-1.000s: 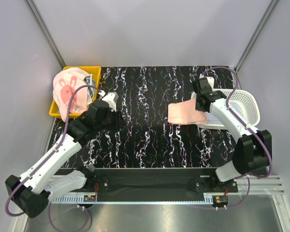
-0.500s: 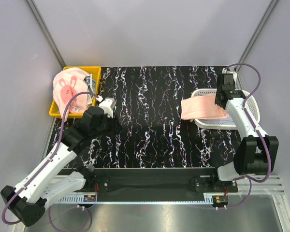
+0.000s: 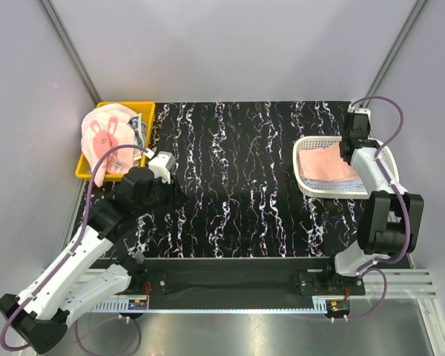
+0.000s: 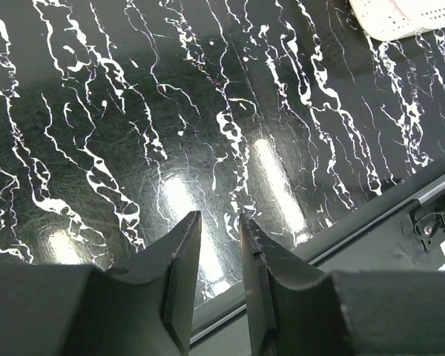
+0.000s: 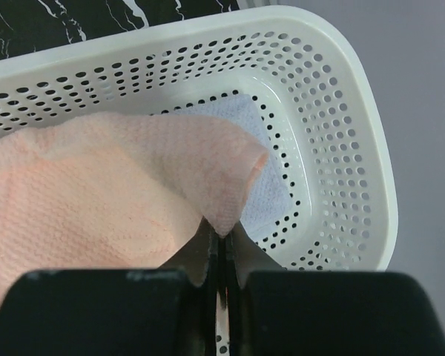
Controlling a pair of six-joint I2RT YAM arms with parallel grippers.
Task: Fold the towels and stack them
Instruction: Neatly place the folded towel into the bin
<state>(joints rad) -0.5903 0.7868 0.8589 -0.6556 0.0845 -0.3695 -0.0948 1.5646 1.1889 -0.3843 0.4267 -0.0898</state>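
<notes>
My right gripper (image 3: 346, 152) is shut on a corner of the folded plain pink towel (image 3: 325, 163) and holds it inside the white mesh basket (image 3: 311, 187) at the right. In the right wrist view the pink towel (image 5: 96, 193) lies over a pale blue-white towel (image 5: 256, 174) on the basket floor, its corner pinched between the fingers (image 5: 221, 241). A pink rabbit-print towel (image 3: 102, 136) is heaped with other cloths in the yellow bin (image 3: 144, 111) at the far left. My left gripper (image 4: 219, 226) is slightly open and empty over the bare black marbled table.
The white basket's rim (image 5: 371, 148) surrounds my right gripper. The basket's corner shows at the top right of the left wrist view (image 4: 400, 18). The table's front rail (image 3: 230, 263) runs along the near edge.
My right gripper has carried the pink towel to the right, from above the table into the basket. My left arm has barely moved.
</notes>
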